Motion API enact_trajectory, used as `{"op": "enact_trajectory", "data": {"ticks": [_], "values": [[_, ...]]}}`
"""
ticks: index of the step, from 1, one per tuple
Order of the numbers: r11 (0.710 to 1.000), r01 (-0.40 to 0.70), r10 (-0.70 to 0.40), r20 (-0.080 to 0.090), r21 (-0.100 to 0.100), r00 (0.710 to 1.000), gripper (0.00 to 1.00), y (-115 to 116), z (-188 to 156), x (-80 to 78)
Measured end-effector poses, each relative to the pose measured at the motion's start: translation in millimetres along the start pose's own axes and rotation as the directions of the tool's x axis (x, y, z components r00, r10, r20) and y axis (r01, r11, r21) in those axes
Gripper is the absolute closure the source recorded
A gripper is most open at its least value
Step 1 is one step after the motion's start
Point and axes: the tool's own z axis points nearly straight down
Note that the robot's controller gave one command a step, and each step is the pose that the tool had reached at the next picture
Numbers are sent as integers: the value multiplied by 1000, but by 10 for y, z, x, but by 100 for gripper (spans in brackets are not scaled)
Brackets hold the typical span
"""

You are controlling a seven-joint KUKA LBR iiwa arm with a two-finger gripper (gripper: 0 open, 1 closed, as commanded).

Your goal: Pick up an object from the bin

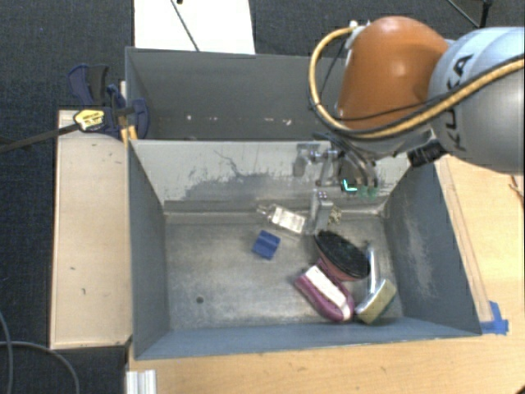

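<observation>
Camera view: silver packet (285, 218) lies just beside the hand (322, 214); grip state unclear

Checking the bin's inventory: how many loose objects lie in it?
5: a blue block mid-floor, a silvery packet beside the gripper, a black oval brush, purple-white piece and tan piece heaped lower right. More may hide under the arm.

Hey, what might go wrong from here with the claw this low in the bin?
The claw hangs close to the bin's back wall, so going lower may scrape it. The pale crinkled packet beside it looks thin and may slide off instead of being gripped. The black oval brush and pink-and-white piece lie heaped nearby; a grab there may drag both.
</observation>
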Motion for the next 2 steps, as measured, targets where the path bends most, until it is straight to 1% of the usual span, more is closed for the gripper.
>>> {"op": "enact_trajectory", "data": {"ticks": [1, 2], "values": [[990, 139, -139, -3, 0, 990, 0, -66, 589, 1009], [987, 158, -158, 2, 1, 987, 0, -143, 918, 906]]}}
